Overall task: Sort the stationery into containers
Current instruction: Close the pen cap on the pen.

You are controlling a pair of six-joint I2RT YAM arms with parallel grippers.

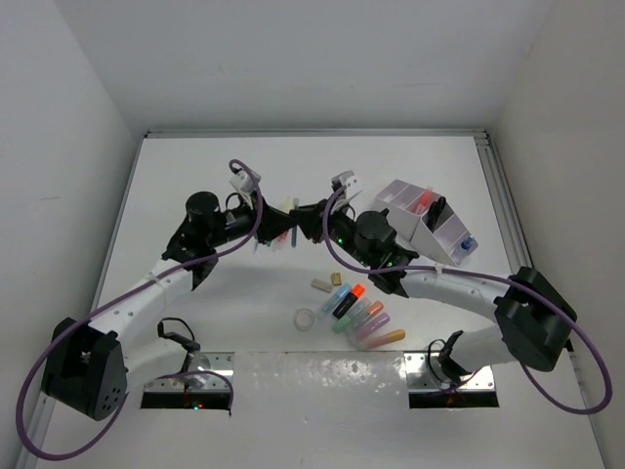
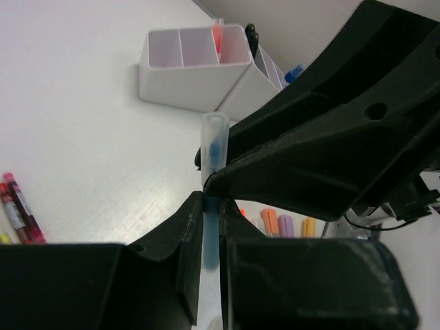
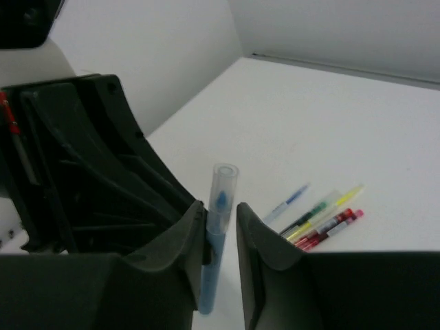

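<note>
Blue pen (image 2: 214,148), clamped in left gripper (image 2: 210,220), arm (image 1: 146,288) outstretched

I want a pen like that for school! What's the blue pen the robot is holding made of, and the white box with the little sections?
The blue pen looks like clear plastic, because you can see the blue tip and ink through its see-through cap and barrel. The organizer looks like smooth, pale plastic. It is slightly shiny, with thin, even walls. That's only how they look, so I can't be sure.
</note>
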